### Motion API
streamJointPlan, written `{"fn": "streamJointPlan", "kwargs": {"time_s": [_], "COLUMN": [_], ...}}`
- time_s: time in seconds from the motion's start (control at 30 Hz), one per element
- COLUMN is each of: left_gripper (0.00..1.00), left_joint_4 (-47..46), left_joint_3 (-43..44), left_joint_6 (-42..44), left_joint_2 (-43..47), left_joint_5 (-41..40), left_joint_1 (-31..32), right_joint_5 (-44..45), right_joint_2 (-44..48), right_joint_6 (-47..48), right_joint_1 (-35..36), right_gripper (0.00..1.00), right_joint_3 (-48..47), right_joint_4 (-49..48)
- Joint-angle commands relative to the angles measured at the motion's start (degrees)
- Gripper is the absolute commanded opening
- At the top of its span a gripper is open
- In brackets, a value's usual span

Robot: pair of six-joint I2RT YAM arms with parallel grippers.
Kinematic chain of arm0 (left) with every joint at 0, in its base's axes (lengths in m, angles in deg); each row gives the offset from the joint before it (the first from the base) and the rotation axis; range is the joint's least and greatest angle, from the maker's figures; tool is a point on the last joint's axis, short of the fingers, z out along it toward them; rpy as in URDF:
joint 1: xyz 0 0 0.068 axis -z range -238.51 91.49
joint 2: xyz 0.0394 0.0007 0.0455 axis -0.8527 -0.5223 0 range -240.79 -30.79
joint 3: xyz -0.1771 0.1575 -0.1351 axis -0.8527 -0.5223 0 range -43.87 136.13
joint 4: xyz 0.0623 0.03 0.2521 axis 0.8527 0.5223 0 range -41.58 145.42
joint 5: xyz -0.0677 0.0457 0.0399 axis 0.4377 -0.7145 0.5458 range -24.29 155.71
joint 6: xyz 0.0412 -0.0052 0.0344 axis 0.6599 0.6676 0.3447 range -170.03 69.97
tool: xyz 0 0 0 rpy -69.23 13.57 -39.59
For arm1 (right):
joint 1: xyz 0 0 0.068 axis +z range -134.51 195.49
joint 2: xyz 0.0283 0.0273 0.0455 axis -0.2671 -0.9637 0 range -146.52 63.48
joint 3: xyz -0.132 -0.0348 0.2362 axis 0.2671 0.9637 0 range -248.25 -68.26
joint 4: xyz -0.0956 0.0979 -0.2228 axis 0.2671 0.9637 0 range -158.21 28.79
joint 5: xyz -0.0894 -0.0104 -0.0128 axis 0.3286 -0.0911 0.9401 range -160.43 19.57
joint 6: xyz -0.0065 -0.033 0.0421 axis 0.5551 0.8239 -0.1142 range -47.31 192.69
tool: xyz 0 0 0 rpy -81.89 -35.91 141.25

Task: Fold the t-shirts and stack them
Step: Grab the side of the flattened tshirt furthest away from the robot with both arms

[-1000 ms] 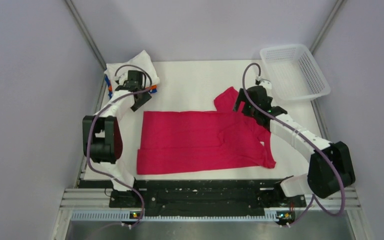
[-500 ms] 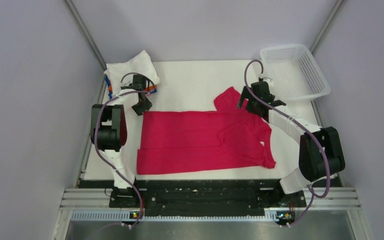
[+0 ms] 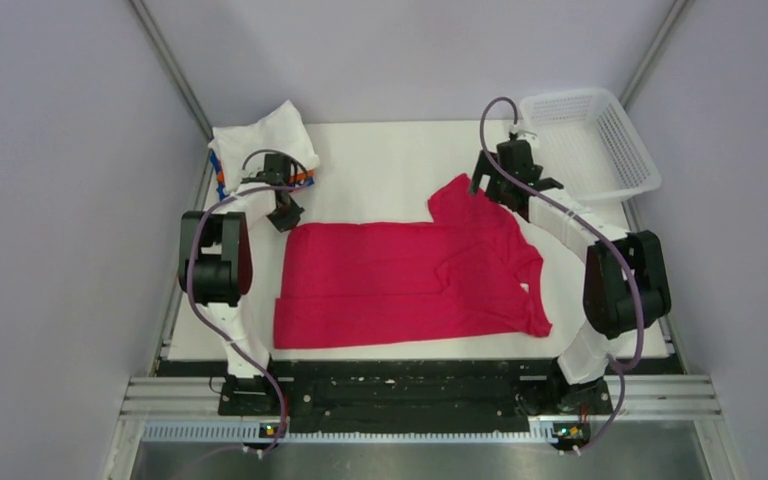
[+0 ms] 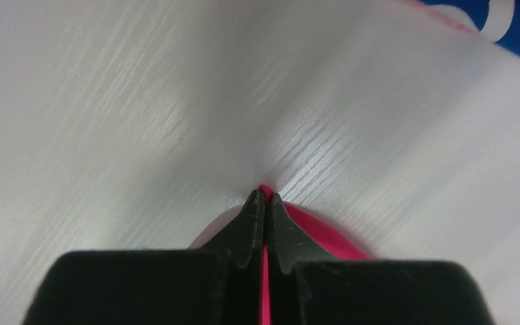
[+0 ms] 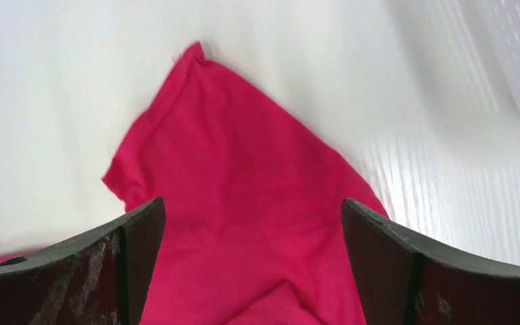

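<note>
A crimson-pink t-shirt (image 3: pixel 410 275) lies spread on the white table (image 3: pixel 390 170), one sleeve (image 3: pixel 453 197) pointing to the far side. My left gripper (image 3: pixel 285 216) sits at the shirt's far left corner. In the left wrist view the left gripper (image 4: pixel 265 196) is shut on a sliver of that crimson cloth (image 4: pixel 321 235). My right gripper (image 3: pixel 480 186) hovers over the far sleeve. The right wrist view shows the right gripper (image 5: pixel 254 217) open wide, with the sleeve (image 5: pixel 244 176) lying below and between its fingers (image 5: pixel 142 233). Folded t-shirts (image 3: pixel 260 135), white on top, are stacked at the far left.
A white mesh basket (image 3: pixel 590 140) stands at the far right corner, close behind the right arm. The folded stack lies just behind the left gripper, and its blue-patterned cloth (image 4: pixel 514 17) shows at the edge of the left wrist view. Grey walls close in both sides.
The left gripper has closed onto the shirt's far left corner. The right arm has reached further back, bringing its open gripper over the far sleeve.
</note>
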Motion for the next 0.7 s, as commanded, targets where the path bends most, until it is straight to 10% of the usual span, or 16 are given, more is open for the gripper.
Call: {"fn": "streamJointPlan", "kwargs": {"time_s": [0.0, 0.4, 0.67], "left_gripper": [0.0, 0.0, 0.0], "left_joint_4": [-1.7, -3.3, -3.3], "left_joint_3": [-4.6, -8.4, -9.0], "left_joint_6": [0.9, 3.5, 3.8], "left_joint_2": [5.2, 12.1, 12.3], "left_joint_5": [2.2, 3.4, 3.5], "left_joint_1": [0.1, 0.1, 0.1], "right_joint_5": [-0.6, -2.8, 1.0], "right_joint_2": [-7.1, -35.1, -40.4], "right_joint_6": [3.3, 11.9, 14.4], "right_joint_1": [-0.6, 1.8, 5.2], "right_gripper": [0.99, 0.79, 0.65], "right_joint_3": [-9.6, -41.7, -44.0], "right_joint_4": [-2.1, 3.9, 6.5]}}
